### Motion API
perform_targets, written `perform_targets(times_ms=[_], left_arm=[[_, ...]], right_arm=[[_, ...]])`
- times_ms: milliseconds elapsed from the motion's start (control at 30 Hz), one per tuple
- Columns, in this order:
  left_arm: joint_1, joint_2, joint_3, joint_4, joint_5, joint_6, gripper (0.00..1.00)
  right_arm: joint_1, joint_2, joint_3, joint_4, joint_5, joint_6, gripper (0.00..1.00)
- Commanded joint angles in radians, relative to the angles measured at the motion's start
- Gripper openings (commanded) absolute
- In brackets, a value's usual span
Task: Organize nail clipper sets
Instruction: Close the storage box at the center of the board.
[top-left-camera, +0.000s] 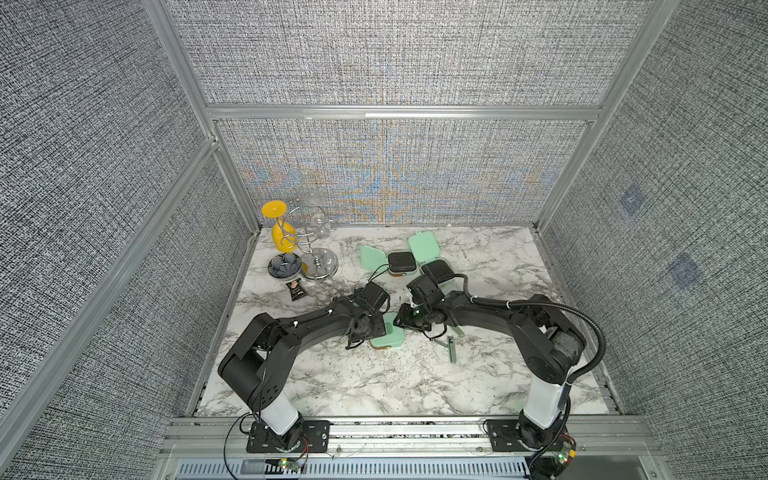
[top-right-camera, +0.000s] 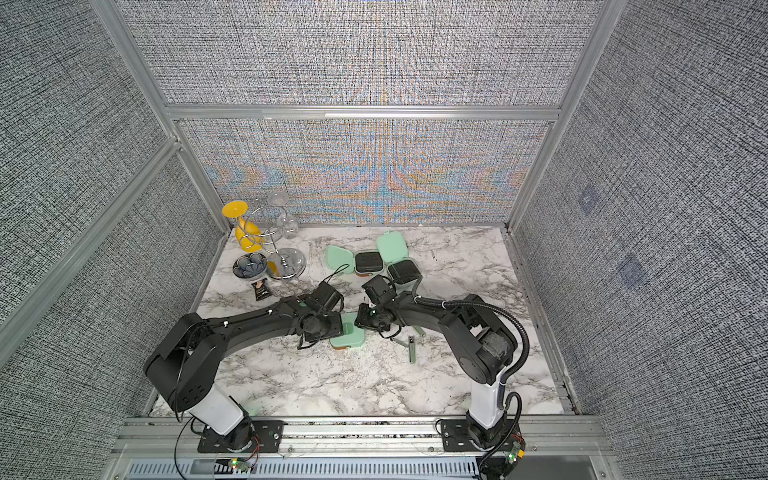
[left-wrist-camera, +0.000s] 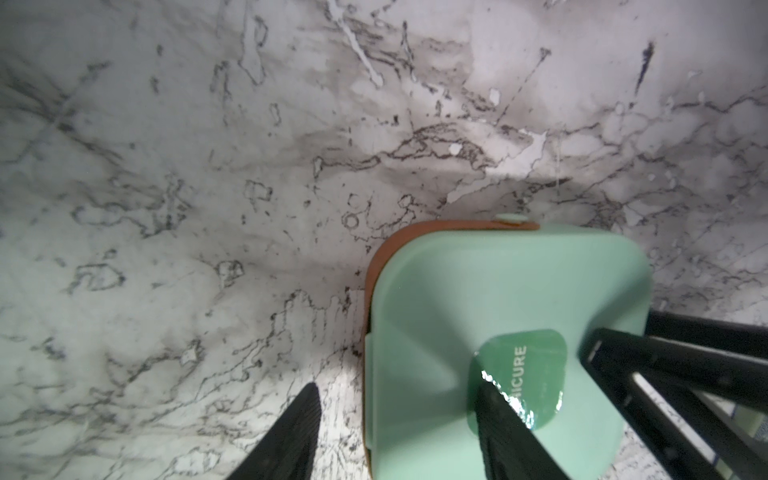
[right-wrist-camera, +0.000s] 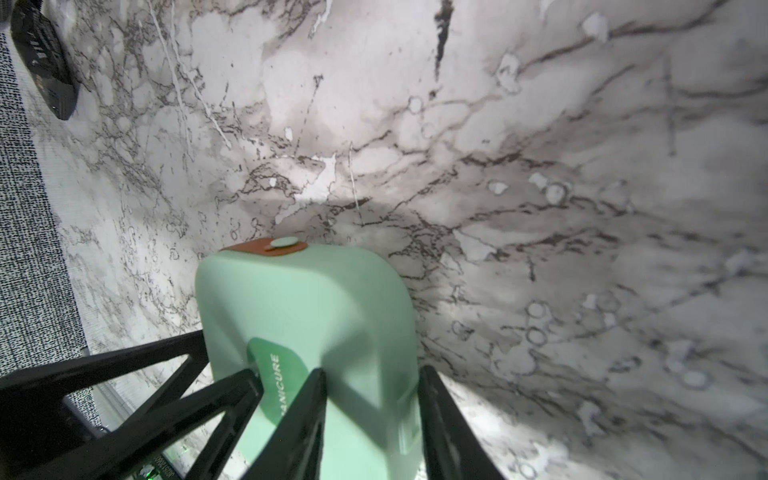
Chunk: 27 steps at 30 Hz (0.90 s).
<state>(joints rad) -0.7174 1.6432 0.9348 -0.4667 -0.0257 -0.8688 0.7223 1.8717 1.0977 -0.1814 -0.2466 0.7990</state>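
Marble tabletop (top-left-camera: 374, 382). Closed mint manicure case (top-left-camera: 388, 338): likely light, rigid, slippery plastic; grip opposite side walls. Left hand (left-wrist-camera: 397, 382) and right hand (right-wrist-camera: 374, 372) flank case, both half open astride its edges, clamping nothing.

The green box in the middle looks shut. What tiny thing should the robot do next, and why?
Probably let go of the closed case and lift away, since it looks flat shut. The left gripper rests one finger on top of it, and the right gripper straddles its edge. The open cases at the back and the loose tools nearby look unfinished.
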Motion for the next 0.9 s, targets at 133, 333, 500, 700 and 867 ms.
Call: perform_targets(times_ms=[133,333,500,700,867], left_arm=[[0.001,0.001,-0.005,-0.081,-0.024,0.005,0.61],[0.000,0.004,-0.005,-0.078,-0.021,0.005,0.61],[0.001,0.012,-0.006,-0.073,-0.017,0.005,0.61],[-0.001,0.017,-0.009,-0.066,-0.010,0.002,0.60],[-0.002,0.019,-0.010,-0.066,-0.010,-0.001,0.60]], right_arm=[[0.006,0.018,-0.023,-0.093,0.007,0.010,0.38],[0.006,0.026,-0.039,-0.075,-0.010,0.026,0.38],[0.011,0.023,-0.072,-0.047,-0.016,0.048,0.38],[0.016,0.020,-0.096,-0.032,-0.017,0.061,0.38],[0.016,0.025,-0.096,-0.015,-0.022,0.062,0.38]])
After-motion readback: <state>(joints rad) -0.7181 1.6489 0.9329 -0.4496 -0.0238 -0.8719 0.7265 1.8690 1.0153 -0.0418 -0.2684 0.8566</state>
